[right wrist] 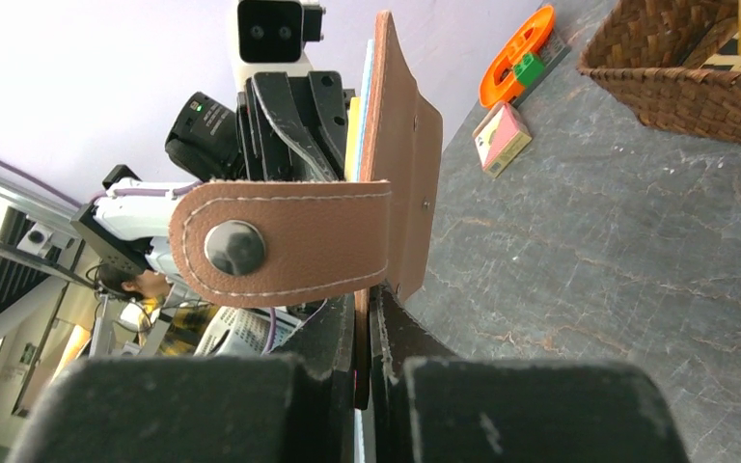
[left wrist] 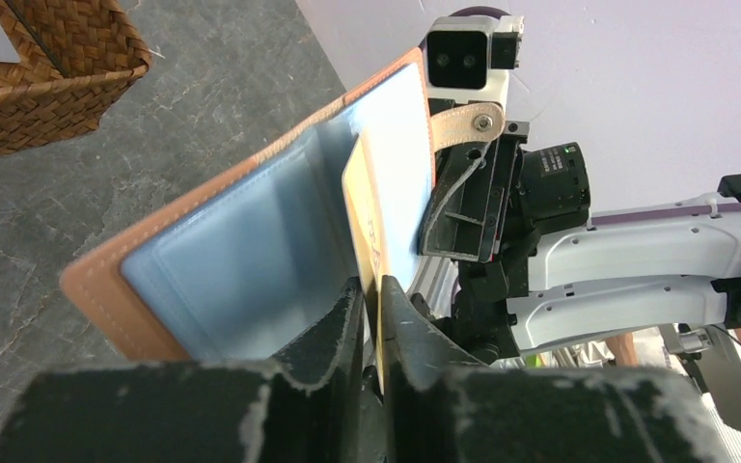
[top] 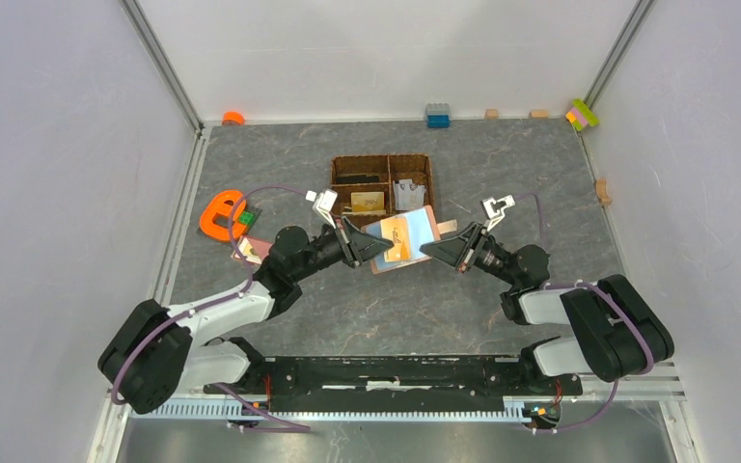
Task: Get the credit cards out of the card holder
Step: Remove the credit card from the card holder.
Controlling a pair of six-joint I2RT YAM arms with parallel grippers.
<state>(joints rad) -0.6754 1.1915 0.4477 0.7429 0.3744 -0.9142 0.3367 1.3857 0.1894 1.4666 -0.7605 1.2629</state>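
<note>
Surface, overhead view: a grey, stone-patterned table [top: 511, 183] is seen, closed in on three sides by plain white walls [top: 367, 48].
Back edge: a blue block [top: 437, 116], a small orange piece [top: 233, 118] and a stack of coloured blocks [top: 582, 114] are lined up along the far wall.
Left side of surface: an orange ring-shaped object [top: 214, 218] is laid near the left wall, with a small pink box [top: 251, 251] just in front of it.
Basket: a brown woven divided basket [top: 382, 158] is set at mid-table, just behind the card holder.
Card holder: the card holder [top: 403, 239] is held open above the table between the two arms, clear of the surface.
Left gripper: the left gripper [top: 371, 246] is placed at the holder's left edge.
Right gripper: the right gripper [top: 434, 249] is placed at its right edge.
Surface, left wrist view: grey table is seen beyond the holder, with the basket at the upper left and white wall behind the right arm.
Holder interior: pale blue clear sleeves are framed by a salmon stitched border.
Gold-tan card: the gold-tan card [left wrist: 362, 207] is seen edge-on, standing partly out of a sleeve.
Left grip: the fingers are closed narrowly on the card's near edge.
Surface, right wrist view: grey table runs off to the right, with the basket at the upper right and the orange object and pink box near the wall.
Snap tab: the snap tab [right wrist: 328, 241] with its stud [right wrist: 234, 247] is folded across the foreground.
Right grip: the fingers are pressed together on the holder's salmon cover.
</note>
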